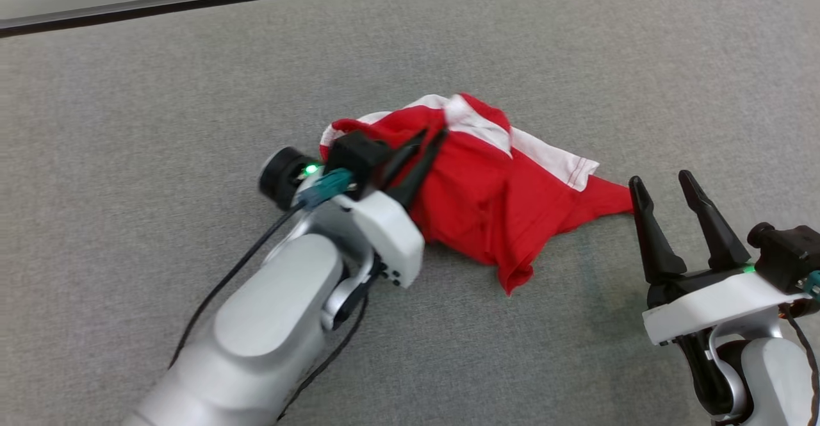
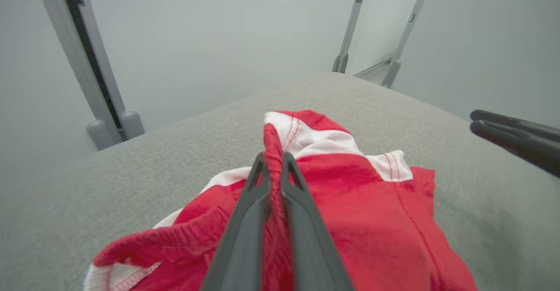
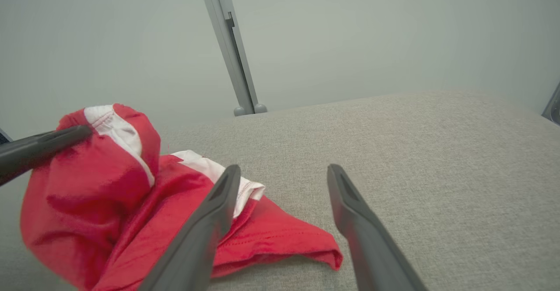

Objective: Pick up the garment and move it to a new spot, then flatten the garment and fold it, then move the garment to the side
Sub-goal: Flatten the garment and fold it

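Note:
The garment (image 1: pixel 487 189) is red with white bands and lies crumpled in the middle of the grey table. My left gripper (image 1: pixel 432 134) is shut on a bunched fold at the garment's upper left. The left wrist view has that red fold (image 2: pixel 273 159) pinched between the two dark fingers, and the cloth there is pulled up into a peak. My right gripper (image 1: pixel 663 179) stands open at the right, just beyond the garment's right tip, with nothing between its fingers. Seen from the right wrist, the garment (image 3: pixel 109 186) is at the left with the open fingers (image 3: pixel 218 194) over its near corner.
The grey fabric table (image 1: pixel 160 106) spreads wide on every side of the garment. Its far edge meets a pale wall with a dark strip (image 1: pixel 160 9) at the top left. Grey frame posts (image 3: pixel 227 41) stand behind the table.

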Tool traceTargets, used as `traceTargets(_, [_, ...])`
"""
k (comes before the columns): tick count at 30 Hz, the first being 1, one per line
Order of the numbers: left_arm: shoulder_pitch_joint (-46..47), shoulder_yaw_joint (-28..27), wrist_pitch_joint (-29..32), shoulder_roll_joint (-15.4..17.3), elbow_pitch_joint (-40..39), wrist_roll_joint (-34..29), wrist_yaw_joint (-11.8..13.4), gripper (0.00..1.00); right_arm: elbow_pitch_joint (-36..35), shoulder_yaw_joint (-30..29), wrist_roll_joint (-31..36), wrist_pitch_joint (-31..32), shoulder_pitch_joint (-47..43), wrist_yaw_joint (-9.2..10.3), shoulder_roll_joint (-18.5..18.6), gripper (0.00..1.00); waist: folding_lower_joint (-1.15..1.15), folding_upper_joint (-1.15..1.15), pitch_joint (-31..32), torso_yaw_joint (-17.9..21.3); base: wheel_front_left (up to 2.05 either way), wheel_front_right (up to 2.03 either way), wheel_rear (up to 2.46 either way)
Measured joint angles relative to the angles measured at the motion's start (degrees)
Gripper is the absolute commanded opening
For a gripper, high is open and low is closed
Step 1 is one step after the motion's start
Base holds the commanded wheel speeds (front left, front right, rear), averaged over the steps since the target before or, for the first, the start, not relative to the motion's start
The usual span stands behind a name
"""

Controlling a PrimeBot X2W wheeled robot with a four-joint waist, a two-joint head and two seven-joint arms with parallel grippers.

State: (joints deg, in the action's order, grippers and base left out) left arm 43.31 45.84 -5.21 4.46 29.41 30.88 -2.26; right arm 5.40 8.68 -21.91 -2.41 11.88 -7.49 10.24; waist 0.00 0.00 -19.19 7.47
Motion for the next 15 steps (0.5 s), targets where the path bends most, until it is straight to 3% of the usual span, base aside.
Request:
traceTargets(6, [-8.8,-5.4,-4.6,6.4,-8.3,1.7,6.3,0.0,-1.3,-1.5,0.2,0.9,-0.8,0.0,0.2,1.0,0.0,0.0,1.2,-2.6,0.0,0.0,0.0])
traceTargets(15, [-23.2,-7.7,-4.9,12.0,-14.9,5.1,11.2,0.0,-2.5,-1.9,0.3,1.9,-1.8,0.0,0.4,1.0,0.0,0.0,1.7,-4.8,0.0,0.0,0.0])
